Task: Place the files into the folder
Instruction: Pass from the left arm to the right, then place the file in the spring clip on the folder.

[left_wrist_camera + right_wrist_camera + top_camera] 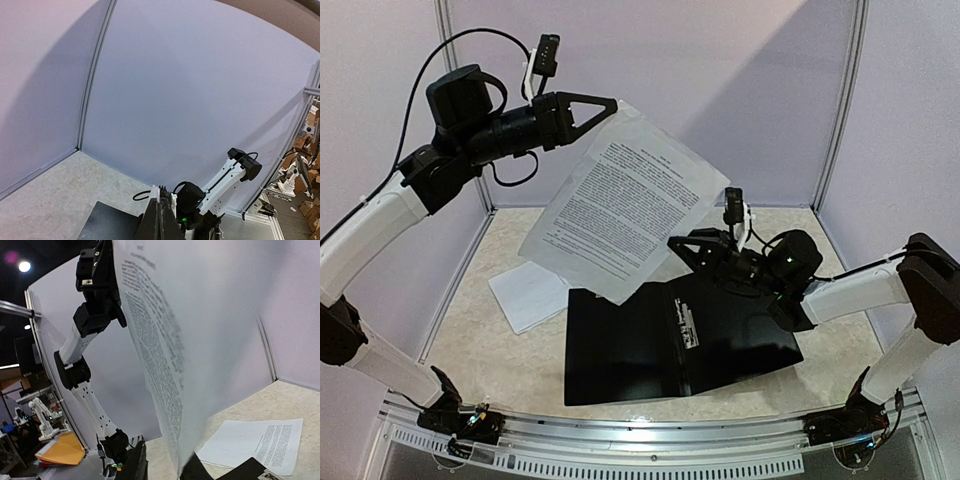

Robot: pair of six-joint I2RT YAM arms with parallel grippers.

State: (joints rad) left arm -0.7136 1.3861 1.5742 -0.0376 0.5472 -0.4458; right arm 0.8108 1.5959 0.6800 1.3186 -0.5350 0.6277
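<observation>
Two arms are over the counter (pixel 470 340), and I see the folder (pixel 650 350) lying open and flat on it at near centre, black, with a white label strip along its middle fold. Above it the files (pixel 620 200) hang in the air, printed face toward the top camera, tilted so the lower corner dips toward the folder's far left edge; I cannot tell whether that corner touches it. A second sheet (pixel 530 292) lies flat on the counter just left of the folder, partly under the hanging pages in my overhead view.

My left gripper (pixel 613 102) is raised high just left of centre, clamped tight on the top corner of the files. My right gripper (pixel 676 245) is held well above the folder at the files' lower right edge. From its wrist camera the sheet runs down between its fingers (pixel 136 462), which flank it with a gap showing; whether they pinch the paper I cannot tell.
</observation>
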